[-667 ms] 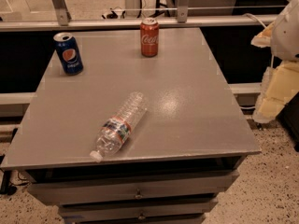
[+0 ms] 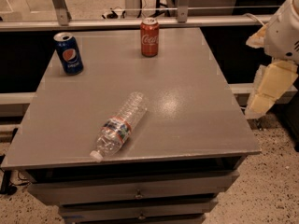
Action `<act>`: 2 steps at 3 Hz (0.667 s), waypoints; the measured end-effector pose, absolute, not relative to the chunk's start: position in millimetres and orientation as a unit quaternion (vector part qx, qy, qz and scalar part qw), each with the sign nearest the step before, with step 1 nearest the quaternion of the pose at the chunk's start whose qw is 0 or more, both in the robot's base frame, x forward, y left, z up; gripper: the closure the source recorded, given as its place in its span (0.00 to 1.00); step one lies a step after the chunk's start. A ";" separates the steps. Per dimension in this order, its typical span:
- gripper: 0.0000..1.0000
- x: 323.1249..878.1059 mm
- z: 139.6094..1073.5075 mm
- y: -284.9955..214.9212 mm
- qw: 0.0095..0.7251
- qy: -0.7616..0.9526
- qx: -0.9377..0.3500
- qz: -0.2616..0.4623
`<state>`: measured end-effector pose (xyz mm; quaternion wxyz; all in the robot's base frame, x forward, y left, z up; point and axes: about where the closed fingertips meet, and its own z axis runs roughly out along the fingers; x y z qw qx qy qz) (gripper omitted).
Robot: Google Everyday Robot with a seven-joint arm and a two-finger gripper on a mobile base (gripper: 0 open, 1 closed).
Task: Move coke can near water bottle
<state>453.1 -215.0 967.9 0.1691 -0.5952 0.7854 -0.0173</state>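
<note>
Nearest to us were the grey metal drawers (image 2: 135, 190) under the flat grey tabletop (image 2: 187, 101). On the front part of that top, towards 7 o'clock from its middle, lay the water bottle (image 2: 119, 127), a clear ribbed plastic bottle with a white cap and a red, blue and white label band. It lay on its side, with the cap pointing to 7 o'clock and just short of the front edge.

Farther back, at 3 o'clock and beyond the table's right edge, hung the gripper (image 2: 267, 91), a cream-coloured piece below the white arm housing (image 2: 286, 27). It was off the table and well apart from every object. It was released, and it carried nothing that we could see.

At 10 o'clock stood a blue aluminium Pepsi can (image 2: 68, 52), upright near the left edge. At 12 o'clock, close to the far edge, stood the coke can (image 2: 149, 36), a small red aluminium can with white script and a silver top. It was upright and well apart from the bottle. Behind it ran a pale metal rail (image 2: 224, 20).

Against the view a moment earlier, almost nothing had changed: both cans and the bottle lay where they had been, and the arm had barely shifted at the right edge. We judged that the task was not yet begun, with the reach towards 12 o'clock for the red can still to come.
</note>
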 end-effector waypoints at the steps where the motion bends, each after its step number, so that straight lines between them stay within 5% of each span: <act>1: 0.00 495.4 946.5 -211.9 0.196 0.795 -0.575 0.016; 2: 0.00 552.0 922.8 -213.7 0.239 0.804 -0.542 0.045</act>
